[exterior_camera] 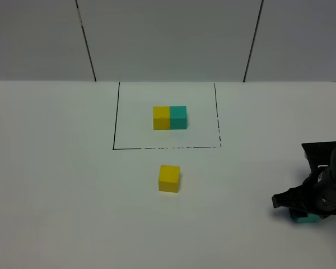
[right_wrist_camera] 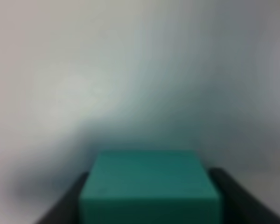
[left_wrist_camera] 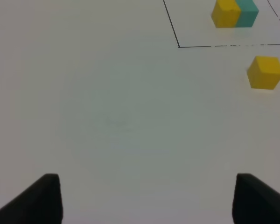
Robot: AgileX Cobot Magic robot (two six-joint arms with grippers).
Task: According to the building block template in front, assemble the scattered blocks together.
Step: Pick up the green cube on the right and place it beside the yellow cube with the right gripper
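On my screen from the high camera I see the white table (exterior_camera: 56, 168). The building block template (exterior_camera: 169, 117) sits toward the back of it, inside a thin black frame (exterior_camera: 157, 148). It is a yellow block and a teal block stuck side by side, with the yellow one on the left. The loose yellow cube (exterior_camera: 169, 178) stands alone just in front of the frame, near the middle of the table. It touches nothing. The loose teal cube (exterior_camera: 308, 219) is far off on the right side, well apart from the yellow one. The right gripper (exterior_camera: 302, 213) is down on it. In the right wrist view the teal cube (right_wrist_camera: 149, 191) fills the space between the two black fingers (right_wrist_camera: 65, 205), so the jaws are closed on it. I cannot tell if the cube is off the table. The left gripper (left_wrist_camera: 149, 198) is away on its own side. Its jaws are apart with only bare table between them, and its camera sees the yellow cube (left_wrist_camera: 265, 72) and the template (left_wrist_camera: 234, 13) far ahead.
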